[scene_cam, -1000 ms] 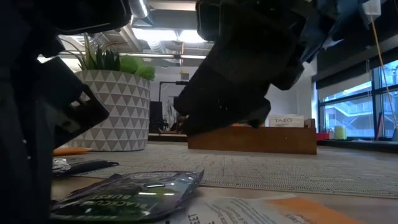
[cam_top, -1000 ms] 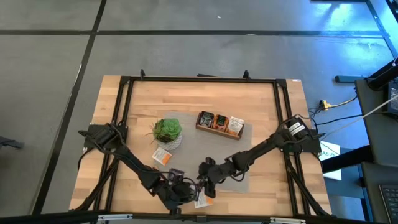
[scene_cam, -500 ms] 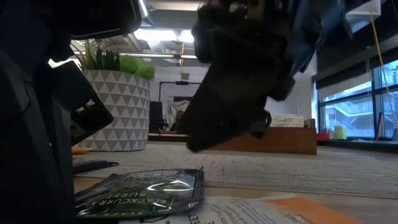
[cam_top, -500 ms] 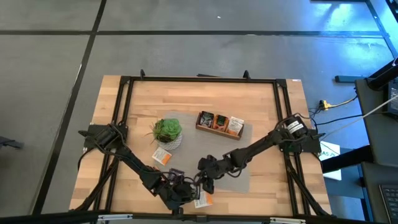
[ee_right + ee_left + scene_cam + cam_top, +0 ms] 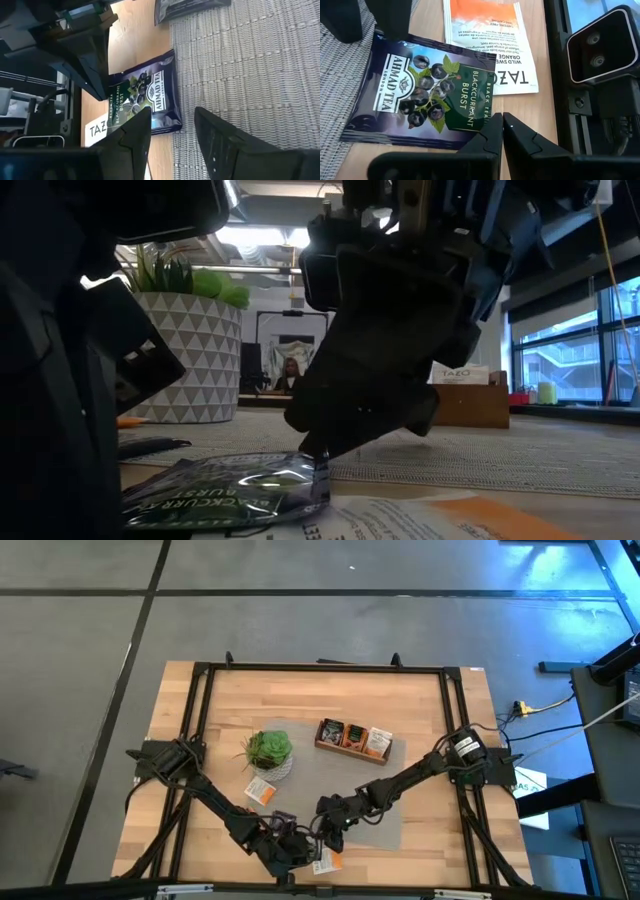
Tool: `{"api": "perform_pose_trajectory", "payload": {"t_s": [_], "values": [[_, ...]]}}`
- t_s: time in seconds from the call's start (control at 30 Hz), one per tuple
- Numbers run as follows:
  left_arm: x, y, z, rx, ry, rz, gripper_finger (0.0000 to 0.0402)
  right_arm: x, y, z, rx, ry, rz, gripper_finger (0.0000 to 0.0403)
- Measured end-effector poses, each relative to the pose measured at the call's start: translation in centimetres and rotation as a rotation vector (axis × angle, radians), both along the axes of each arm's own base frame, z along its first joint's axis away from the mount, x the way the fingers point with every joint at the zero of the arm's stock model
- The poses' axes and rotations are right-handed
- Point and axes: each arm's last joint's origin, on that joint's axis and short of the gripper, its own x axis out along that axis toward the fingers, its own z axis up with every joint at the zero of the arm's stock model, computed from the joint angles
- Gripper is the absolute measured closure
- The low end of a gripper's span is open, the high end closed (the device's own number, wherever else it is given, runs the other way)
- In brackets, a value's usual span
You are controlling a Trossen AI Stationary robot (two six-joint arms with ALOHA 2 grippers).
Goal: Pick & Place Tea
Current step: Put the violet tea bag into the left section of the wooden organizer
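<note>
A dark purple blackcurrant tea sachet (image 5: 420, 90) (image 5: 145, 95) lies at the table's near edge, just one end on the grey mat (image 5: 240, 60). Its mat-side corner (image 5: 320, 468) stands a little raised. A white-and-orange tea sachet (image 5: 490, 40) lies flat beside it. My left gripper (image 5: 501, 121) is shut at the dark sachet's near edge. My right gripper (image 5: 172, 112) is open, with its fingers low on either side of the sachet's mat-side end. In the high view both grippers meet at the near middle (image 5: 310, 835). My left gripper's shut fingertips (image 5: 492, 131) lie on the dark sachet's edge (image 5: 482, 125), at the end with the green label, slanting down from the table's near left. The sachet rests on the wood there. My right gripper has one fingertip (image 5: 315, 442) right at the raised corner. Whether it touches, I cannot tell.
A potted plant (image 5: 268, 753) and a wooden box (image 5: 353, 740) holding tea sachets stand farther back. Another white-and-orange sachet (image 5: 260, 790) and a dark sachet (image 5: 190, 7) lie near the plant. A camera housing (image 5: 600, 45) sits at the near edge. A person (image 5: 290, 370) sits far off in the room.
My right gripper has come down onto the dark sachet's mat-side end, rolling about its own line as it went. The sachet has shifted a little, its mat-side corner raised as before.
</note>
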Motion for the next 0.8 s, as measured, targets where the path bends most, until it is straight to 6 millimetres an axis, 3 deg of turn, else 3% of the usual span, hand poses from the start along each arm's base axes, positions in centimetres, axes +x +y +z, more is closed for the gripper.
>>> {"api": "perform_pose_trajectory", "payload": {"t_s": [0.8], "values": [[0.53, 0.41, 0.05, 0.058, -0.072, 0.038, 0.0392, -0.06, 0.14, 0.03, 0.047, 0.018, 0.017, 0.0250]]}}
